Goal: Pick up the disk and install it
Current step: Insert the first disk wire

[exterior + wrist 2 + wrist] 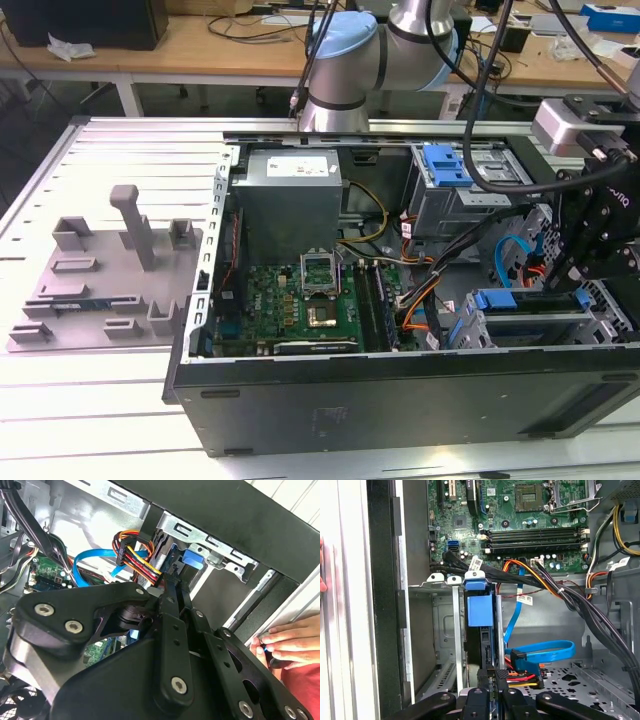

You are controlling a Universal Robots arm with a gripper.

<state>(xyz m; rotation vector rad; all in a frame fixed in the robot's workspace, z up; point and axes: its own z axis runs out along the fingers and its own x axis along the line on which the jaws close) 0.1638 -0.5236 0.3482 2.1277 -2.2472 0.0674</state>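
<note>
Standing edgewise in its bay, the disk meets the pincer.

At six o'clock the black hand closes its fingers around the edge of the disk, which stands on edge in the metal drive cage, its blue rail near the centre. The green motherboard lies at twelve o'clock, a blue cable at four o'clock.
</note>
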